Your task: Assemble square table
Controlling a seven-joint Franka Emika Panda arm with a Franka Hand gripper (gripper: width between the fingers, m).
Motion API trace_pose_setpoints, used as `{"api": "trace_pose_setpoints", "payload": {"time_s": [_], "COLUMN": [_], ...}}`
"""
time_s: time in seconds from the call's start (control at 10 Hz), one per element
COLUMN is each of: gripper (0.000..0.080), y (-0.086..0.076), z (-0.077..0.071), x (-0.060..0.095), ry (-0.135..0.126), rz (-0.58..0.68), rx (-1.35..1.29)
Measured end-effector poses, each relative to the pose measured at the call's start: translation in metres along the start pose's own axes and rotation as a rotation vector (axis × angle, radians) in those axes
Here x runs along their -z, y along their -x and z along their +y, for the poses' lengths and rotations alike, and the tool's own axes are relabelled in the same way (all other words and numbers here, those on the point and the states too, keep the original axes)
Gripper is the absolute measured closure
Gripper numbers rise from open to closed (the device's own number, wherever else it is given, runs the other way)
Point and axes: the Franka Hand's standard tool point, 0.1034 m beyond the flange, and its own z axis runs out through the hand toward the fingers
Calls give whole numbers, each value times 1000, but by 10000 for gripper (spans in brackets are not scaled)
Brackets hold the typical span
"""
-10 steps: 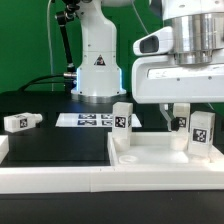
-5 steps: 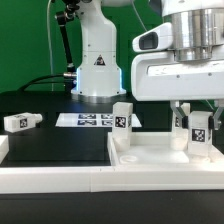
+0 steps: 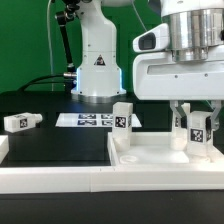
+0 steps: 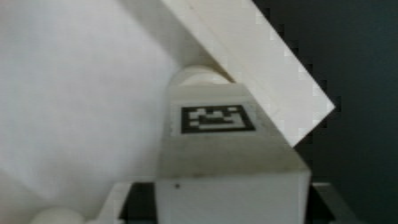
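Grips held leg (image 3: 201, 134) in gripper (image 3: 197, 122) at right of ext. view, jaws narrowed onto its two sides, tag facing cam. Has that leg upright over right end of slab (image 3: 150, 160); can't tell if its foot touches slab or hangs just above. Shows slab as big white piece lying flat on counter (image 3: 55, 150), lower right of frame, w/ long white rail (image 3: 50, 178) running along bottom edge in front. Finds second leg (image 3: 122, 118) upright at slab's left end, mid frame, apart from gripper. Finds third leg (image 3: 18, 121) lying on its side on black counter, far left, well apart from slab & other legs. Places marker board (image 3: 85, 119) flat on counter, centre frame, between third leg & second leg, in front of arm's base (image 3: 98, 65). In wrist view, fills centre w/ held leg (image 4: 215, 150), tag readable on its face, white surface behind it; rest too blurred to tell
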Motion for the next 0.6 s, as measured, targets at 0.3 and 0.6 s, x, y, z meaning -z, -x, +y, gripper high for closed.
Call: {"api": "trace_pose_setpoints", "payload": {"time_s": [0.3,0.6], "gripper": [508,508], "y": [0,3], "z": [3,7], "x": [0,0], "ry": [2,-18], "rz": [1,-13], "rx": [-304,-626]}}
